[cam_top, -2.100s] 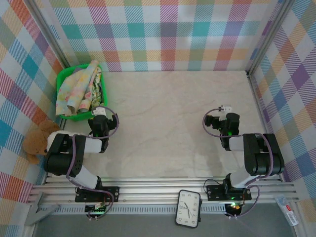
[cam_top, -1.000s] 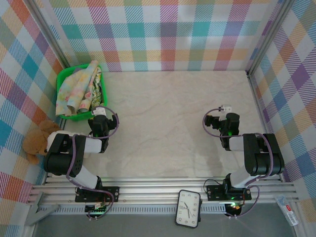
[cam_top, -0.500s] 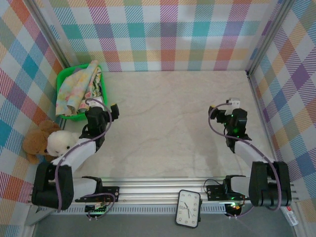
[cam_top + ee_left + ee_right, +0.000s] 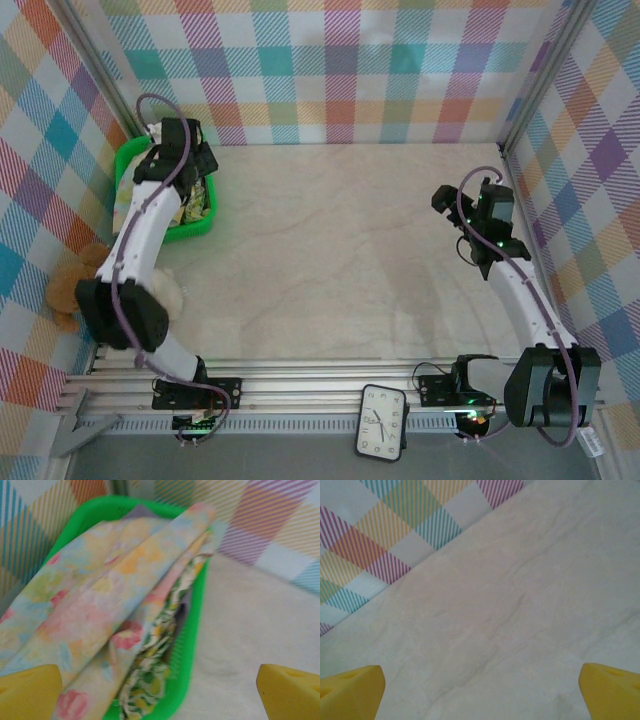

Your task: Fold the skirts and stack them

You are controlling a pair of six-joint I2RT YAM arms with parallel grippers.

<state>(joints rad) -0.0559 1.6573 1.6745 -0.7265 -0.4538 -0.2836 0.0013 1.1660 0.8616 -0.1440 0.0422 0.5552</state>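
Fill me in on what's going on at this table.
Skirt folding has not started. The skirts lie bunched in the green basket at the far left corner of the table. The left gripper hovers open above them, holding nothing. The right gripper hangs open over the bare surface on the right.

No text can be read; the clock (image 4: 382, 421) at the near edge bears dial marks too small to make out.

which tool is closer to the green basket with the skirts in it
Left. The left tool hangs over the green basket in the far left corner; the right tool is across the table, on its right side.
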